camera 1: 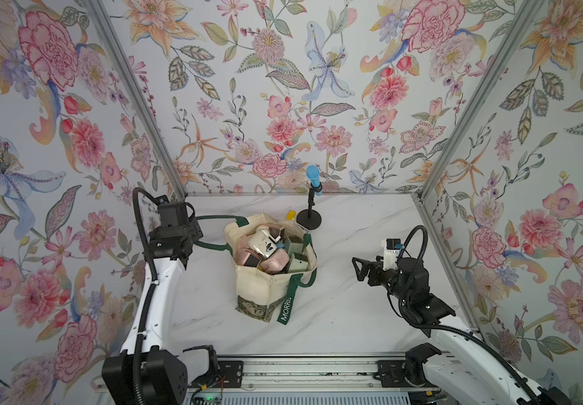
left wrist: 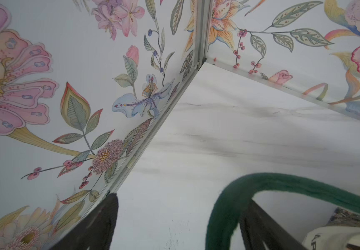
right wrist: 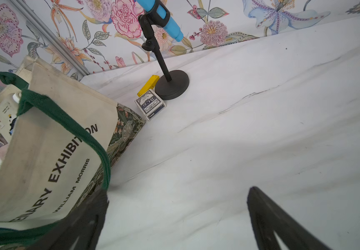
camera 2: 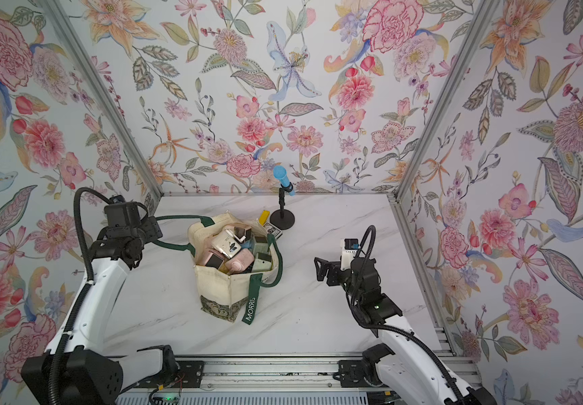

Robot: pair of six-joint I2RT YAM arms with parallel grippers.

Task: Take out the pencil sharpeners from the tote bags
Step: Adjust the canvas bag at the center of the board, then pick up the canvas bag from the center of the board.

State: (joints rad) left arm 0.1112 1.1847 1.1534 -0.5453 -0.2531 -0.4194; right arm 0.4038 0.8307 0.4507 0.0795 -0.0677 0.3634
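**A:** Where do we find the sharpeners?

**B:** We see the boxy pastel plastic pencil sharpeners point(camera 1: 268, 250) heaped inside the cream canvas tote bag point(camera 1: 260, 289). Pink, cream and sage ones with dark drawers fill its open mouth.

**A:** And where do we place the bag itself?

**B:** It stands upright near the middle of the white marble-patterned tabletop point(camera 1: 353, 315). Its green leafy base strip faces the robot's side, and a dark green strap reading "MORRIS" hangs down that face.

**A:** What do we make of the left gripper?

**B:** The left gripper point(left wrist: 174, 227) sits to the bag's left, with its black fingers spread wide and nothing clamped between them. In its wrist view, the bag's dark green handle loop point(left wrist: 283, 180) curves across one finger. We cannot tell whether the two touch.

**A:** And the right one?

**B:** The right gripper point(right wrist: 181, 225) hangs to the bag's right, apart from it in both top views. Its jaws are fully spread and empty, with bare marble between them.

**A:** What do we see beyond the bag?

**B:** A small dark printed card box point(right wrist: 150, 104) lies just beside the bag's base, with a flat yellow bar point(right wrist: 148, 85) just behind it. Next to both stands a black round-based stand point(right wrist: 171, 86) holding a blue microphone point(right wrist: 170, 26). Floral-papered walls point(camera 1: 283, 87) close in the table.
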